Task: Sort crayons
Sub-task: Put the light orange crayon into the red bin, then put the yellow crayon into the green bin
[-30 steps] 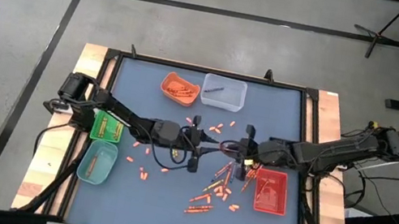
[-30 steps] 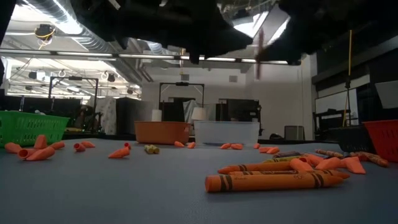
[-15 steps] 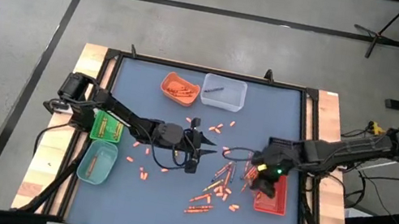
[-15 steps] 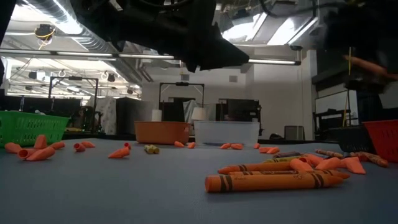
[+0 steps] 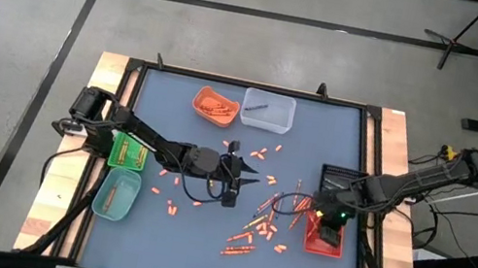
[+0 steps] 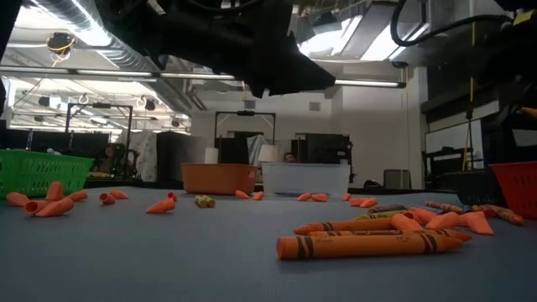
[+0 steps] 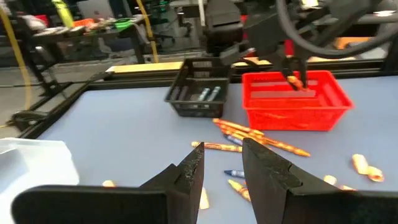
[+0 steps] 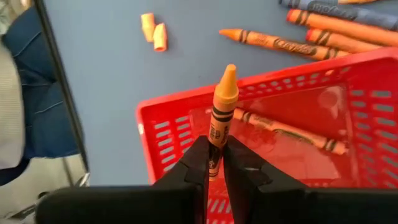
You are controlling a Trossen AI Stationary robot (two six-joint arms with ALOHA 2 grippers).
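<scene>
Orange crayon (image 8: 221, 115) stands clenched in the right gripper (image 8: 216, 163), its jaws grasping the wrapped lower end, tip pointing out over the red basket (image 8: 168, 127). Both wrist views show this grip; from the high view the right gripper (image 5: 330, 221) is just a dark mass over the red basket (image 5: 313, 242) with a green light on it. The right wrist view also shows one crayon lying inside the basket and four more whole ones on the blue worktop (image 8: 112, 74) just past its rim, plus two short orange stubs (image 8: 154, 31).

The left gripper (image 7: 222, 163) hangs over the middle of the worktop, jaws released with nothing between them. Its wrist view looks across a loose scatter of crayons (image 7: 261, 140) to the red basket and a black basket (image 7: 199, 96) beside it, which holds a few pale grey sticks.

The high view gives the full count of containers, six: an orange tray (image 5: 215, 105), a clear tub (image 5: 269, 110), a green basket (image 5: 127, 151), a teal tray (image 5: 116, 193), the red and the black. Loose crayons (image 5: 252, 230) lie between the grippers and toward the near edge; their number cannot be told.

In the low view two long orange crayons (image 6: 369, 243) lie nearest, and the arms block the upper part.
</scene>
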